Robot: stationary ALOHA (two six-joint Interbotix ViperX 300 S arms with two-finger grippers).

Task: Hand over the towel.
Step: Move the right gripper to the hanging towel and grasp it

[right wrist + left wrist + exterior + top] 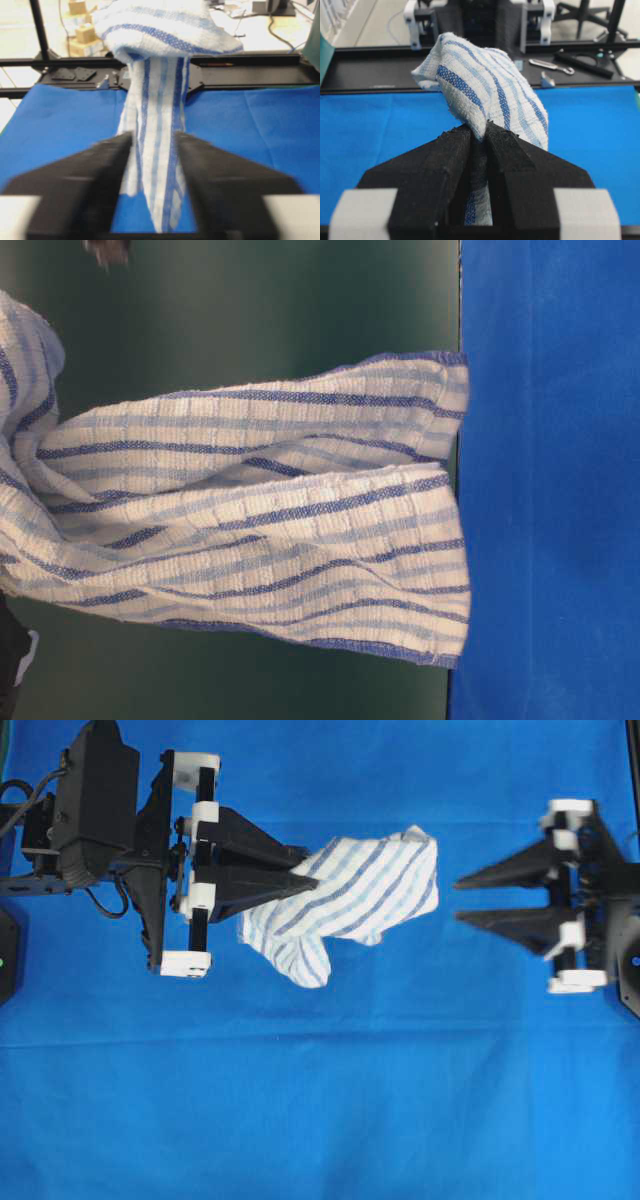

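The left gripper is clamped on the towel, its black fingers pressed together around a bunched fold of the striped cloth, as the left wrist view shows. From that pinch the towel spreads toward three o'clock in the overhead view and droops toward six o'clock, hanging above the blue cloth that covers the table. Well apart at three o'clock, the right gripper points back toward nine o'clock with its jaws spread and nothing between them in the overhead view. In the right wrist view the towel hangs ahead of the parted fingers.
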